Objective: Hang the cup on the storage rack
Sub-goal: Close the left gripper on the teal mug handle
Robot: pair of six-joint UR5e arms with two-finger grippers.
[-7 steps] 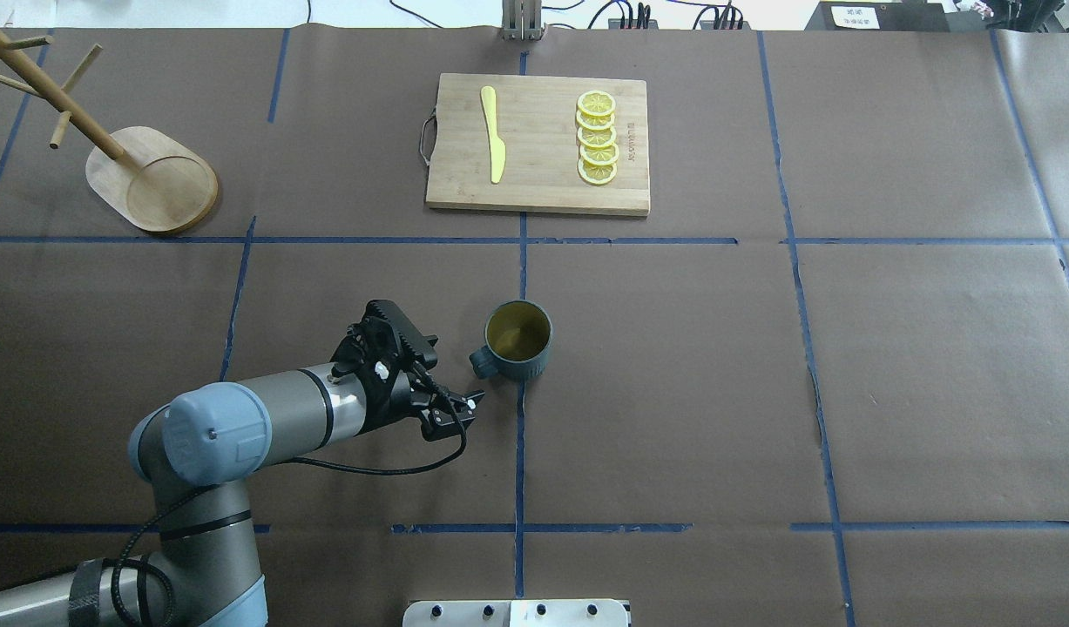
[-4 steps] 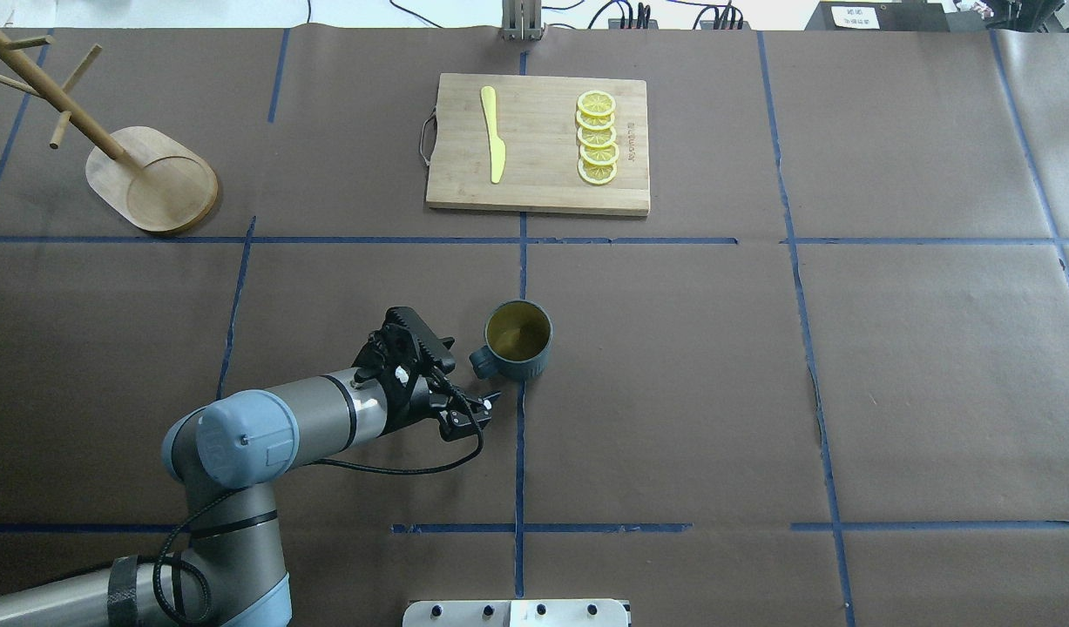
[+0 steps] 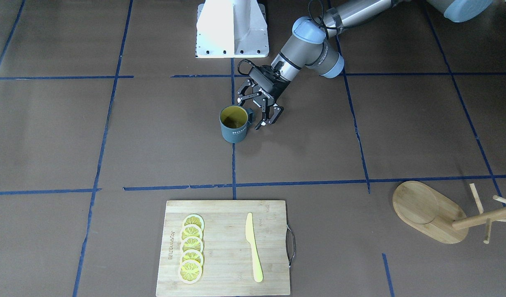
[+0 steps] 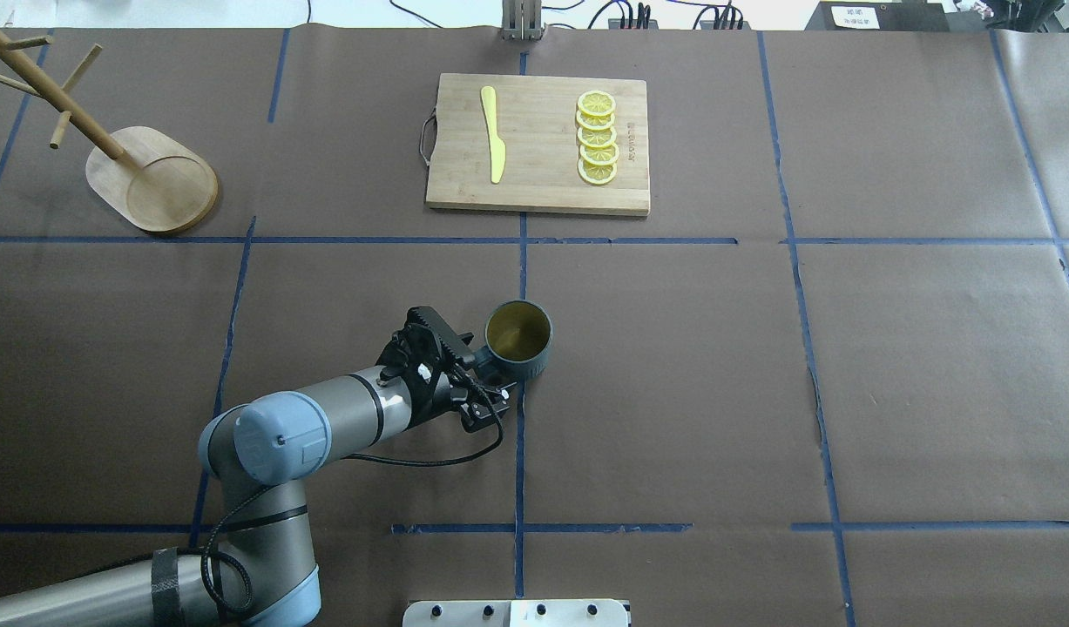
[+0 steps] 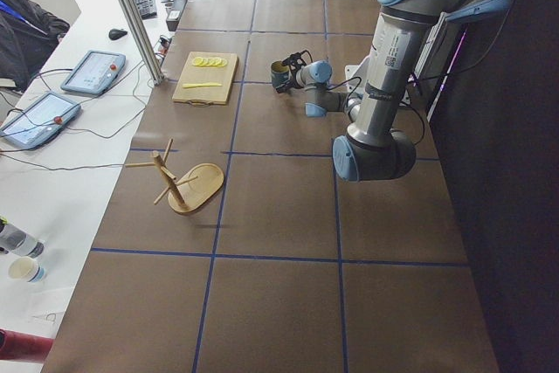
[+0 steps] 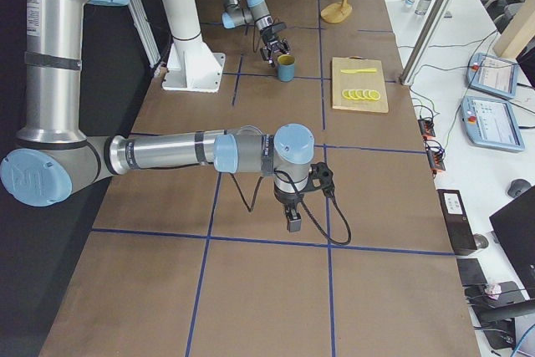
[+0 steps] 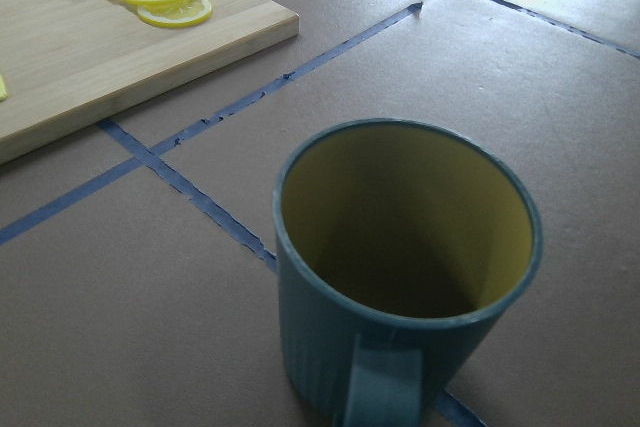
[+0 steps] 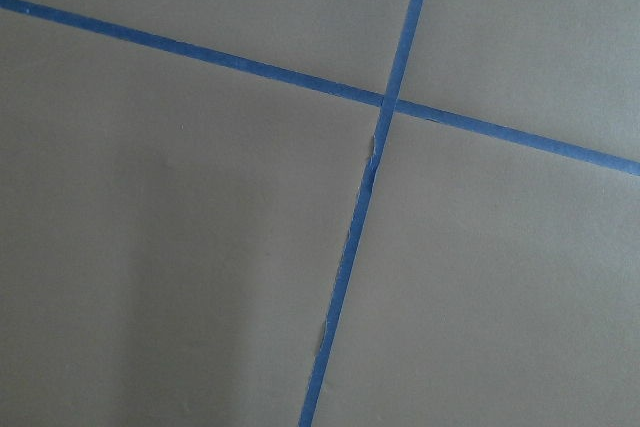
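Note:
The cup (image 4: 518, 335), teal-grey with a yellow inside, stands upright near the table's middle, its handle toward my left arm. It shows with white lettering in the front view (image 3: 234, 131) and fills the left wrist view (image 7: 400, 247). My left gripper (image 4: 489, 376) is open and low at the cup's handle side; in the front view (image 3: 257, 112) the handle lies between its spread fingers. The storage rack (image 4: 151, 178), a wooden mug tree, stands empty at the far left. My right gripper (image 6: 290, 221) shows only in the right side view, and it is open.
A bamboo cutting board (image 4: 538, 144) with a yellow knife (image 4: 493, 135) and several lemon slices (image 4: 597, 138) lies at the far centre. The robot's white base (image 3: 232, 29) sits at the near edge. Blue tape lines cross the brown table cover.
My left arm has moved right toward the cup, bringing the open gripper from short of the handle to around it. The cup has not moved.

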